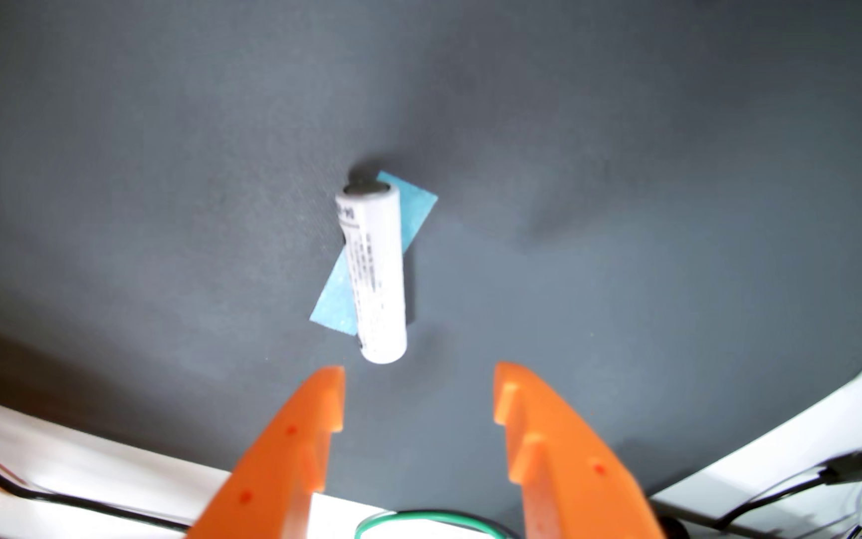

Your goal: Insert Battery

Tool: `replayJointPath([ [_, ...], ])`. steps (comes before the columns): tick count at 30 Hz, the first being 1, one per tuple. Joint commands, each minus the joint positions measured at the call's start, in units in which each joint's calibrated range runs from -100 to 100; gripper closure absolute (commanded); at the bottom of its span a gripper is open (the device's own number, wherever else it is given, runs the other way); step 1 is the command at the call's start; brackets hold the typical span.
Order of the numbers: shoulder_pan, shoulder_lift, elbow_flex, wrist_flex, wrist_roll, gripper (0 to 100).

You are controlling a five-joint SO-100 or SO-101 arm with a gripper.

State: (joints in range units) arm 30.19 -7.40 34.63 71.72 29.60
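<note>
A white cylindrical battery (374,274) lies on the dark grey mat (626,207) in the wrist view, lengthwise toward the camera, resting over a slanted strip of blue tape (416,217). Its dark terminal end points away from me. My orange gripper (418,388) enters from the bottom edge and stands open, its two fingertips (328,383) spread wide just below the battery's near end. Nothing is between the fingers. No holder or slot for the battery shows in this view.
The mat's near edge gives way to a white table surface (81,461) at the bottom left and bottom right. Black cables (56,497) run along it, a green wire loop (434,518) shows at the bottom centre, and more wiring (859,466) lies at the right.
</note>
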Motion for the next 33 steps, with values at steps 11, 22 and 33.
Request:
replayJointPath([
  [11,2.04,4.78,-6.49,3.56,2.79,83],
  [22,2.04,6.70,-7.93,3.48,4.28,83],
  [33,2.16,6.78,-7.12,3.22,5.77,83],
])
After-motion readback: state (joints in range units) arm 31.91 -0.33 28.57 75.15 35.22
